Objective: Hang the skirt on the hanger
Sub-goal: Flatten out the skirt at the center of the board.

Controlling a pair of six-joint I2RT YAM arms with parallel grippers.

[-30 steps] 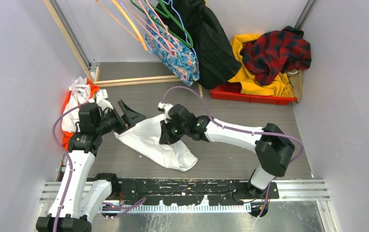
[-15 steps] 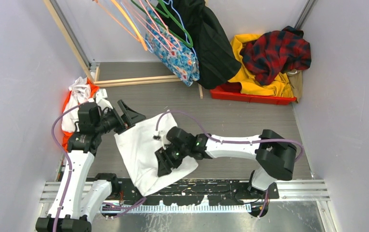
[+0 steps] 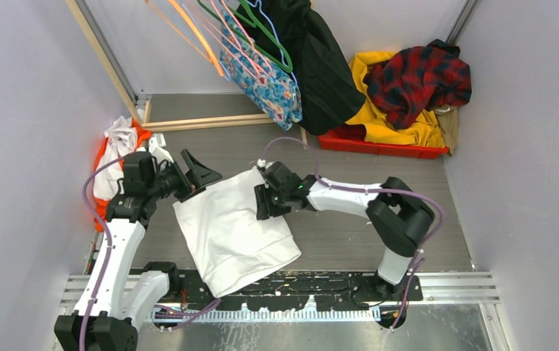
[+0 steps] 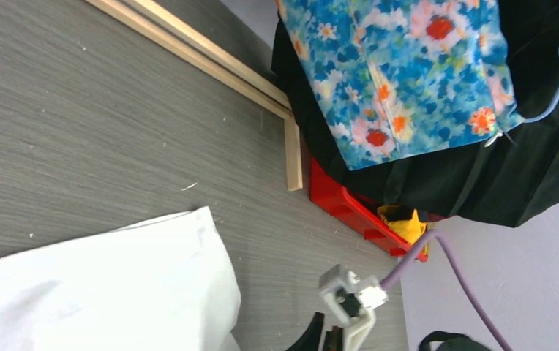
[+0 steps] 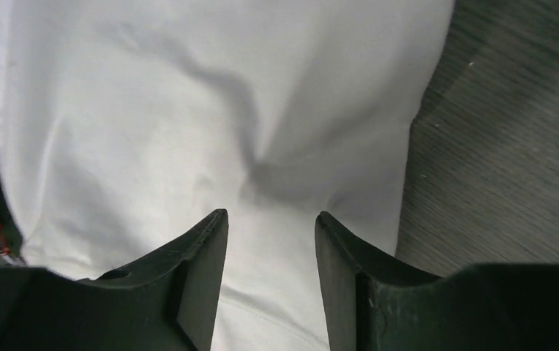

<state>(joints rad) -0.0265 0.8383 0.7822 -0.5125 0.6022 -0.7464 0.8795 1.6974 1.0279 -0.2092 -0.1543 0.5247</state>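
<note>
**Two Open Pincers, One White Skirt, One Flower Cloth Far Away**

I have two arms and two pincers. My right pincer (image 5: 271, 219) is open. Its two black fingers (image 5: 196, 278) stand a little apart, and nothing is between them. I hold nothing with it. It hangs right over one white skirt (image 3: 233, 230), near that skirt's far right corner. The skirt lies flat on the grey table (image 3: 350, 175) and reaches from under this pincer back toward my two bases.

My left pincer (image 3: 202, 168) is open wide, like a V. It holds nothing too. It sits just beside the far left corner of the same white skirt.

One other cloth (image 3: 271, 82) is blue with red, orange and white flowers. It is well away from both pincers, past them, by the back wall. It hangs there among a bunch of thin hangers (image 3: 218, 36). I cannot count them, they cross so much. One big black coat (image 3: 320, 66) hangs touching the blue cloth, on its right side.

Farther right of my right pincer is one red tray (image 3: 379, 148). In it lie one yellow cloth (image 3: 401, 128) and, on top, one red checked shirt (image 3: 419, 77).
</note>
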